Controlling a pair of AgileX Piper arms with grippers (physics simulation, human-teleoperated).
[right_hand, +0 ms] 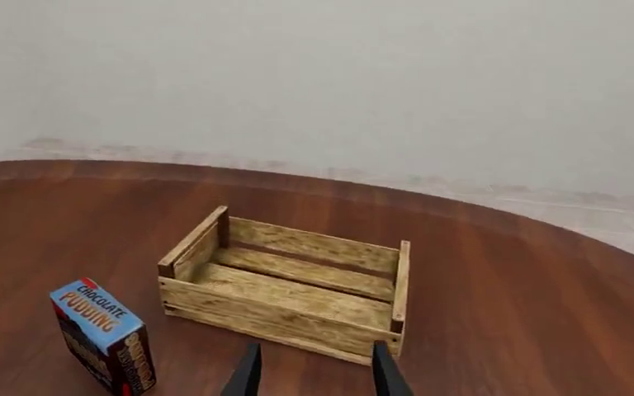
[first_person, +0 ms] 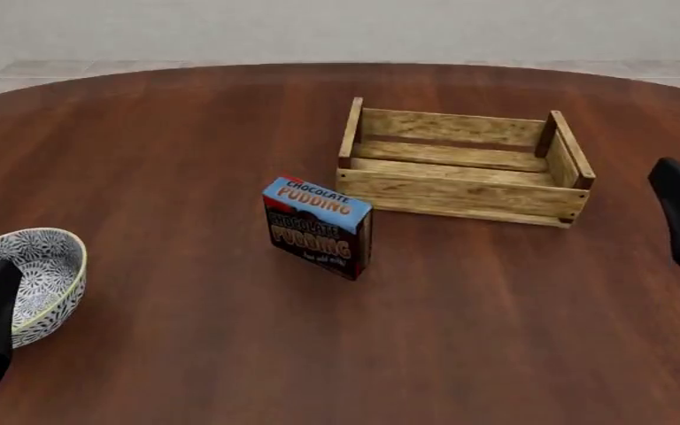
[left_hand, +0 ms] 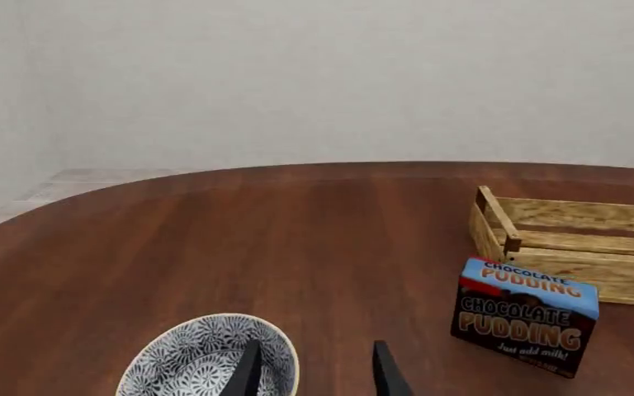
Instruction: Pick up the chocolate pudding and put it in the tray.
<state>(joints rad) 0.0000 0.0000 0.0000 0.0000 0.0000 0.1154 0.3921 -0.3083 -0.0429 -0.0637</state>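
Between the patterned bowl [first_person: 21, 279] and the wooden tray [first_person: 464, 168] the chocolate pudding [first_person: 316, 227] stands upright, so bring your left gripper [left_hand: 314, 371], fingers spread and empty like the right gripper [right_hand: 314, 371], squarely over its narrow sides.

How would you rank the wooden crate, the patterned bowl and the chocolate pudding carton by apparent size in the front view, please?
1. Wooden crate, clearly largest.
2. Patterned bowl, partly hidden and nearer the camera, so unsure.
3. Chocolate pudding carton, about alike.

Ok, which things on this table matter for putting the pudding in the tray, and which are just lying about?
Part of the job:
chocolate pudding, standing on the table
tray, nothing seen inside it

Just lying about:
patterned bowl, near the left arm
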